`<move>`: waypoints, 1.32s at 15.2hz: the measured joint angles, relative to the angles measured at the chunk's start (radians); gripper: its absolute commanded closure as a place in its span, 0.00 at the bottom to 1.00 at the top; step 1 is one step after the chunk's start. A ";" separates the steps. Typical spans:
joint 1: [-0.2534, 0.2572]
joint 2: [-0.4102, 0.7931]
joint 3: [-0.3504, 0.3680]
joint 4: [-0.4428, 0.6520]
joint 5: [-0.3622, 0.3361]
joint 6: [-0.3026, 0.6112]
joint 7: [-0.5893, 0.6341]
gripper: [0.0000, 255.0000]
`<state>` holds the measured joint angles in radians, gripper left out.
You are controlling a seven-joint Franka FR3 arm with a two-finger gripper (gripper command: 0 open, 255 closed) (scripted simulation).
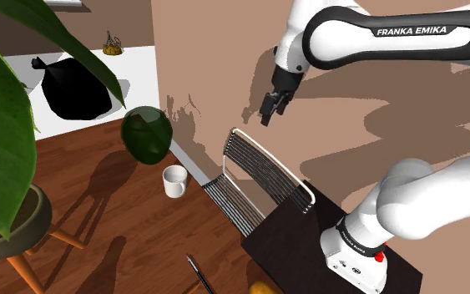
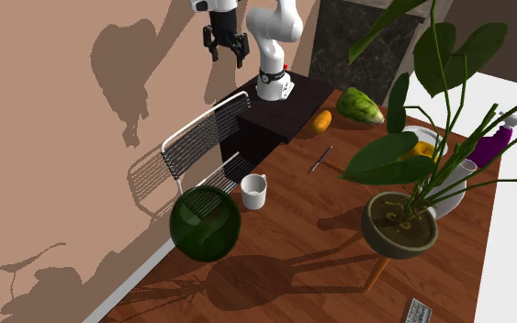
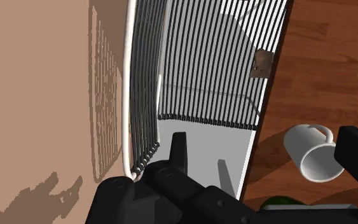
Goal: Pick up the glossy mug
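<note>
gripper (image 2: 229,57) open wide, empty, above chair (image 1: 258,171) | mug (image 1: 174,180) upright on wood (image 1: 99,238), well apart | descend, pinch rim wall clear of handle (image 3: 322,131)

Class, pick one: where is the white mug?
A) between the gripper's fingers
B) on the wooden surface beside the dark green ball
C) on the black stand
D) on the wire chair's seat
B: the white mug stands on the wooden surface next to the dark green ball, well away from the open gripper.

"FRANKA EMIKA" on white arm link (image 1: 391,35)
</note>
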<state>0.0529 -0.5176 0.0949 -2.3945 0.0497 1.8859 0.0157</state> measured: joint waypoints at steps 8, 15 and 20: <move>0.025 0.242 0.070 0.017 0.020 0.224 0.086 0.00; 0.045 0.498 0.116 0.116 -0.006 0.379 0.170 0.00; 0.073 0.690 0.133 0.220 -0.048 0.463 0.241 0.00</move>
<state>0.1259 0.1726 0.2278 -2.1742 0.0015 2.3491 0.2570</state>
